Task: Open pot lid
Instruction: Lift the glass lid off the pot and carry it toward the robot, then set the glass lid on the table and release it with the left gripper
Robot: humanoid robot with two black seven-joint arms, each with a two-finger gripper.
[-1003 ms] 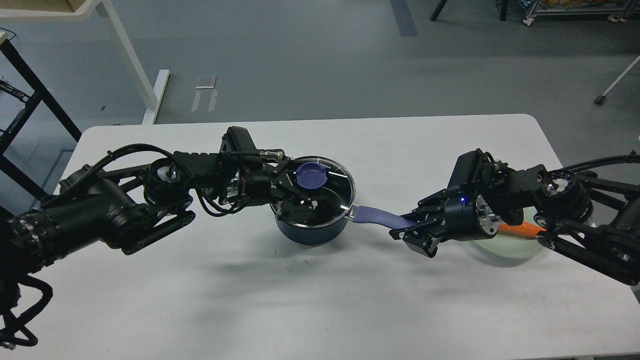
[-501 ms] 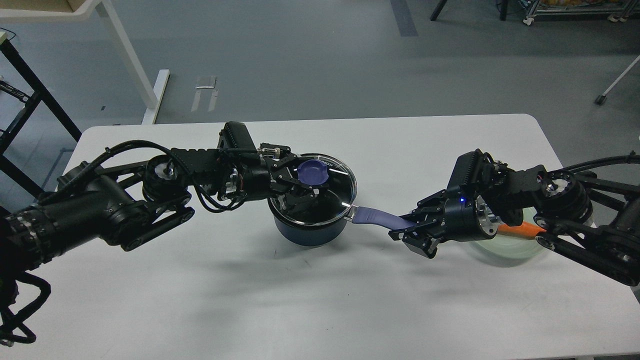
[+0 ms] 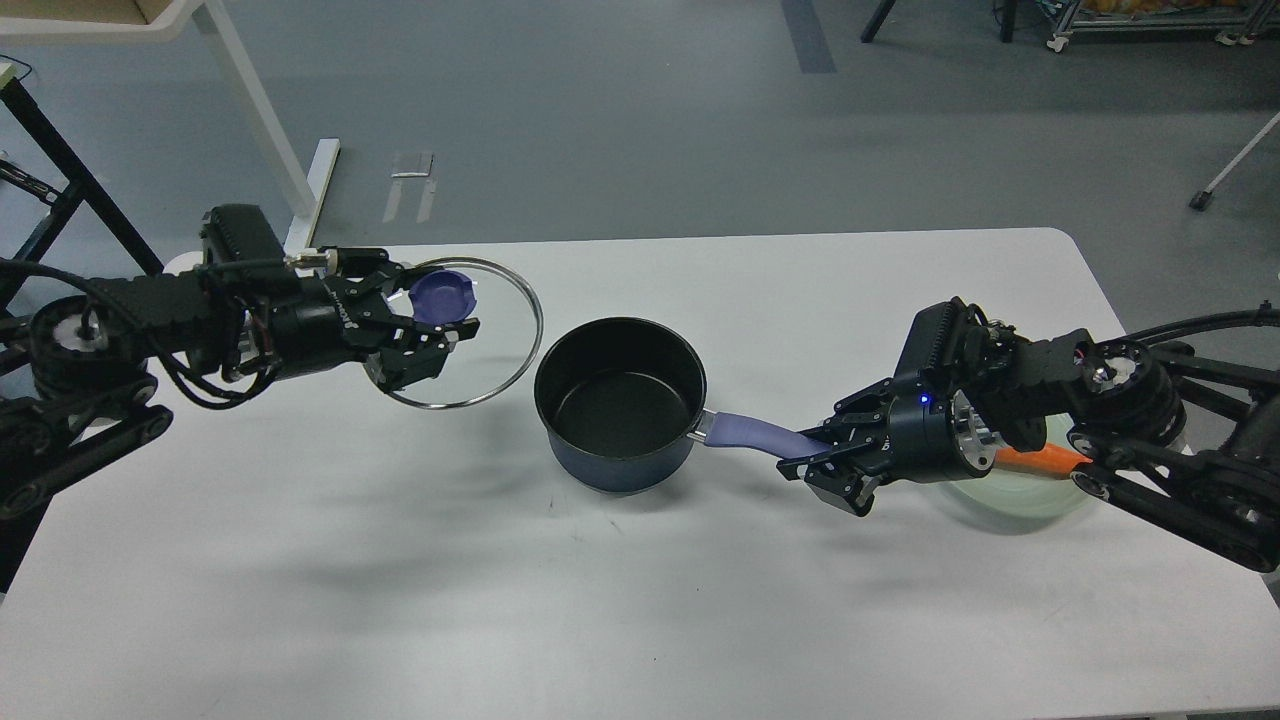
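Observation:
A dark blue pot [image 3: 620, 405] stands uncovered in the middle of the white table, its purple handle [image 3: 755, 435] pointing right. My left gripper [image 3: 440, 318] is shut on the purple knob [image 3: 444, 295] of the glass lid [image 3: 495, 345] and holds the lid in the air to the left of the pot, clear of its rim. My right gripper [image 3: 815, 455] is shut on the far end of the pot's handle.
A pale green plate [image 3: 1010, 495] with an orange carrot [image 3: 1040, 460] lies under my right arm at the right. The white table [image 3: 640, 600] stretches wide in front. A white table leg [image 3: 255, 110] and a black frame stand beyond the table's far left edge.
My left gripper has lifted the lid off the pot and carried it well to the left. The pot now stands open. The right gripper has kept its hold on the handle.

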